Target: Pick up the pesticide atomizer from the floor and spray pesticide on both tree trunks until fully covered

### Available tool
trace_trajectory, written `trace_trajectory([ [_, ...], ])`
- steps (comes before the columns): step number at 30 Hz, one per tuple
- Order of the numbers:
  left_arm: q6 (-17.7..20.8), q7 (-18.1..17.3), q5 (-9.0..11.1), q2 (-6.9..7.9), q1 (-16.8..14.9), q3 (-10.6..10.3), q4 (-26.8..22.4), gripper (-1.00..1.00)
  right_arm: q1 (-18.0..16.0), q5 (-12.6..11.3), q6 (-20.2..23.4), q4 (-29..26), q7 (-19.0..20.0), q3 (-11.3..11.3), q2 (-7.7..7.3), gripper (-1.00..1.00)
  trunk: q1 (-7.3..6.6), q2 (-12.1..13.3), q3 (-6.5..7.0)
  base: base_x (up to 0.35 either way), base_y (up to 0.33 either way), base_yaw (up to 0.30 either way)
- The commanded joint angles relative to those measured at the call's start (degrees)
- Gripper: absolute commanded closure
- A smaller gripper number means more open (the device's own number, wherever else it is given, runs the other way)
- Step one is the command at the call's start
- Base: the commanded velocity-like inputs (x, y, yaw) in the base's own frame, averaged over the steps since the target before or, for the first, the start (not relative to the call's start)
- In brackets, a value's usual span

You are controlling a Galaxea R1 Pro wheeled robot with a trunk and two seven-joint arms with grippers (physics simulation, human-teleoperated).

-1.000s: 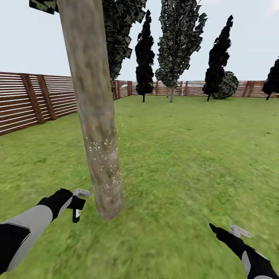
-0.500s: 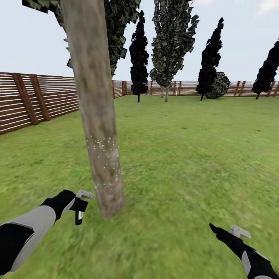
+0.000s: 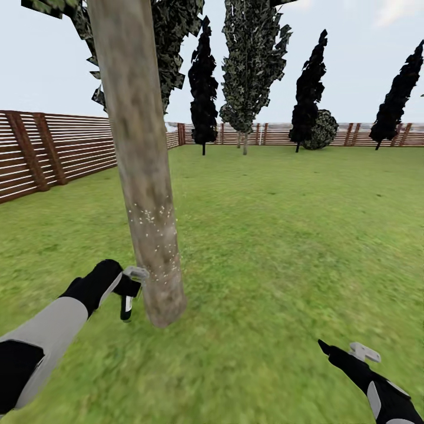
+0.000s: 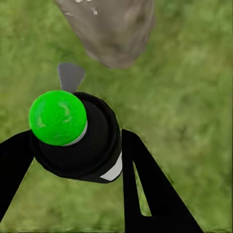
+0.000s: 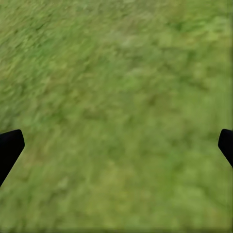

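Left gripper (image 3: pixel 126 294) nearer tree trunk (image 3: pixel 144 194), holding pesticide atomizer (image 4: pixel 80 138), open lawn (image 3: pixel 294 235) rightward

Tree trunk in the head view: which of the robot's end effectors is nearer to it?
Left. The left end effector, gripping the pesticide atomizer, sits just beside the tree trunk; the right end effector hangs far off over grass.

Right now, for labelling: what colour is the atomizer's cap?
Bright green, on the atomizer; left wrist view.

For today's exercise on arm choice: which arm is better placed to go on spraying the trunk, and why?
Left. Its end effector grips the atomizer right beside the speckled trunk. The right end effector is open over bare grass, away from the trunk.
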Motion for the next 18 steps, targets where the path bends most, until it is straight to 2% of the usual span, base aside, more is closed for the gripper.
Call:
trace_trajectory([
  [1,2.6,0.0,0.2,0.78,-0.1,0.0,-2.2,1.0,0.0,0.0,0.0,0.0,0.0,0.0,0.0,-1.0,0.0,0.0,-0.01,0.0,0.0,-0.001],
  [2,4.8,0.0,0.1,1.51,-0.1,0.0,-4.4,1.0,0.0,0.0,0.0,0.0,0.0,0.0,-0.01,-1.0,0.0,0.0,-0.01,0.0,0.0,0.0],
  [4,6.6,0.0,0.2,2.77,-0.4,0.0,-7.1,1.0,0.0,0.0,0.0,0.0,0.0,0.0,0.0,-1.0,0.0,0.0,-0.01,0.0,0.0,0.0],
  [5,7.0,-0.1,0.1,3.18,-1.8,0.0,-7.8,1.0,0.0,0.0,0.0,0.0,0.0,0.0,-0.03,-1.0,0.0,0.0,-0.01,0.0,0.0,0.0],
  [15,8.2,-1.1,0.4,3.21,-11.7,-0.1,-7.8,1.0,0.0,0.0,0.0,0.0,0.0,0.0,-0.02,-1.0,0.0,0.0,-0.01,0.0,0.0,0.0],
  [18,8.3,-1.5,0.5,3.2,-13.3,-0.1,-7.7,1.0,0.0,0.0,0.0,0.0,0.0,0.0,-0.05,-1.0,0.0,0.0,-0.01,0.0,0.0,0.0],
])
